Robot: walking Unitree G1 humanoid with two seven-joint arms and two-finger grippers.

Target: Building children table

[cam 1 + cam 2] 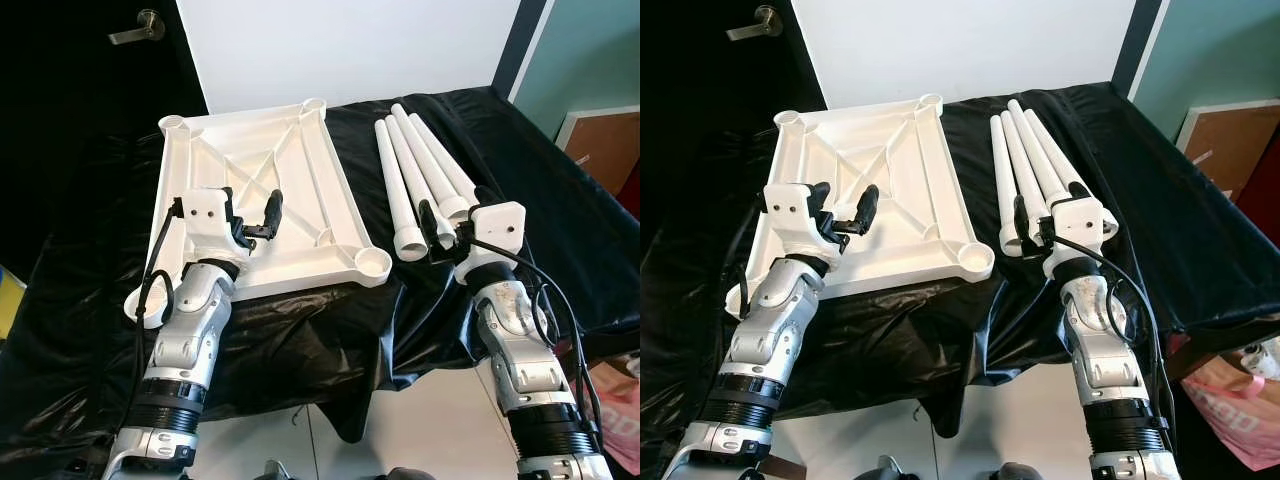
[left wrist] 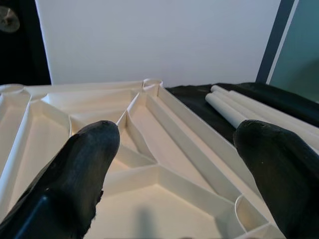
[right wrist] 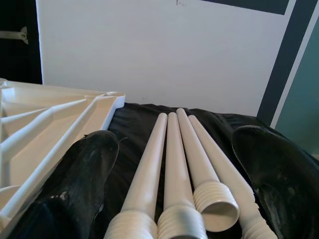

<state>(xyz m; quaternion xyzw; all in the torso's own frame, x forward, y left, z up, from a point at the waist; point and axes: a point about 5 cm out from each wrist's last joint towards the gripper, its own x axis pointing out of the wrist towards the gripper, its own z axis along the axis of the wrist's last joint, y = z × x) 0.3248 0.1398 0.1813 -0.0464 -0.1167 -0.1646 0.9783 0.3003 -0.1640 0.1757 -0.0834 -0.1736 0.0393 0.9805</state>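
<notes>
Tabletop (image 1: 262, 190), white plastic, lies upside down on the black-draped table (image 1: 560, 230); ribbed underside faces up, round leg sockets at the four corners. Nearest free socket (image 1: 372, 262) sits at the corner toward the robot, on the side facing the legs.

Four white legs (image 1: 420, 180) lie side by side on the cloth, just right of the tabletop and apart from it. Long axes run away from the robot, fanning slightly toward the near end. Threaded ends point back at the robot; one open threaded mouth (image 3: 215, 203) shows plainly in the right wrist view.

Right gripper (image 1: 437, 232) hovers at the near, threaded ends of the legs, fingers spread, nothing held. In its wrist view the legs run straight out between the two fingers (image 3: 84, 169), so the gripper is lined up along the legs' axes, not across them.

Left gripper (image 1: 258, 220) hangs over the near part of the tabletop underside, fingers parted and empty, ribs visible between them.

Judgement: right arm is clearly the nearer one for the legs; the left is placed to steady the tabletop. The step in hand looks like picking a first leg. Since the legs lie touching each other, closing on a single one may nudge or catch its neighbour. Once lifted, the leg would have to be turned upright with its threaded end down to meet a socket.
</notes>
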